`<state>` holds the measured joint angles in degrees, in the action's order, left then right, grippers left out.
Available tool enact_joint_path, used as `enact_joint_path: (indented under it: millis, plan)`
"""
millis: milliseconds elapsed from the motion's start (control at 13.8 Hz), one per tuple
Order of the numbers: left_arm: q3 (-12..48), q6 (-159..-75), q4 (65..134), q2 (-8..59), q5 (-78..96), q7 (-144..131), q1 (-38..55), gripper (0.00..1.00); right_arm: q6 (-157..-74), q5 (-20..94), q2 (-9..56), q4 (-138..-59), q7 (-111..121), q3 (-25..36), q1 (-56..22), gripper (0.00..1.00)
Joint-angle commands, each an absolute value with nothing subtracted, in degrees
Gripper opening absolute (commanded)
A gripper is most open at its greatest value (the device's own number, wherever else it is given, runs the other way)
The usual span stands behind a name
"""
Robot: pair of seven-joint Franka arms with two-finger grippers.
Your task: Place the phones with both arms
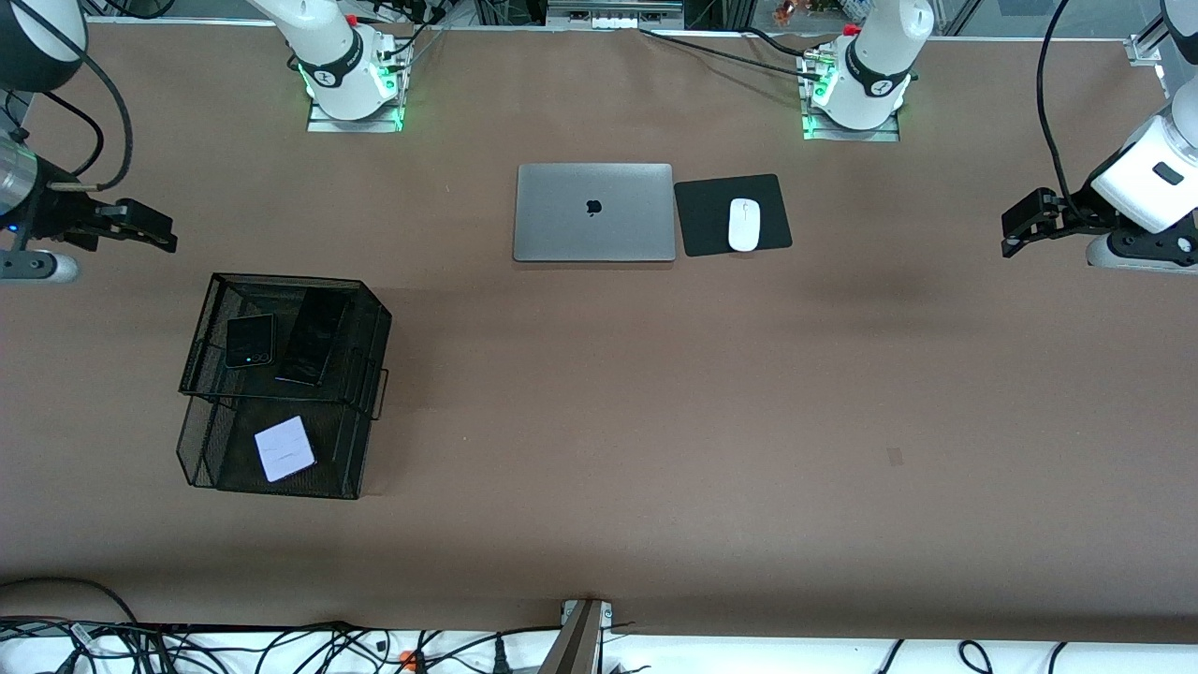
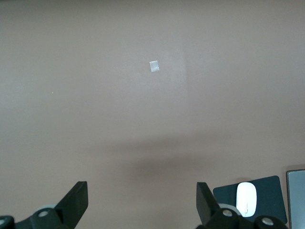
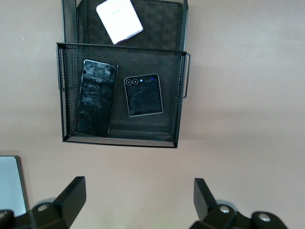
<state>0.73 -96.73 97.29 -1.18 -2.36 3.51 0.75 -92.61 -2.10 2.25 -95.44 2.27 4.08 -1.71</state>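
The right pincer (image 1: 154,232) is hanging above the bench (image 1: 599,421) at the right arm's end, at about nine o'clock in the front view, with its fingers (image 3: 71,193) standing wide apart and nothing between them. In the right wrist view it is looking down on a black two-tier wire mesh tray (image 3: 121,93). The tray (image 1: 281,384) is sitting on the bench at about eight o'clock, nearer to the front camera than the pincer.

On the upper tier the small squarish black phone (image 1: 249,340) and the long slim black phone (image 1: 313,337) are lying flat, side by side and just apart, the slim one toward the middle of the bench. The right wrist view is showing both, the squarish one (image 3: 143,95) with its two camera rings up and the slim one (image 3: 96,97) beside it. On the lower tier, nearer to the front camera, the pale lilac-white phone (image 1: 284,448) is lying flat and slightly turned; it is also showing in the wrist view (image 3: 119,19).

The left pincer (image 1: 1020,225) is waiting above the left arm's end of the bench, at about three o'clock, its fingers (image 2: 76,198) spread apart and holding nothing.

At twelve o'clock a closed silver laptop (image 1: 594,212) is lying, with a white mouse (image 1: 744,225) on a black mouse pad (image 1: 707,220) beside it toward the left arm's end.
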Motion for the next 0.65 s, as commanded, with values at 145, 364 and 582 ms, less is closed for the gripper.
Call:
enact_joint_path:
  millis: [145, 364, 582]
  plan:
    - [0.7, -95.5, 95.8, -0.6, -3.1, 3.9, 0.6, 1.0, -89.7, -2.9, 1.8, -93.5, 2.1, 1.1, 0.9, 1.0]
    - [0.7, -95.5, 95.8, -0.6, -3.1, 4.0, 0.6, 1.0, -88.9, -2.8, 1.8, -93.4, 1.6, 1.2, 0.9, 1.0]
    - [0.7, -95.4, 95.8, -0.6, -3.1, 4.0, 0.5, 1.0, -88.8, -2.8, 1.8, -93.4, 1.4, 1.3, 1.0, 1.0]
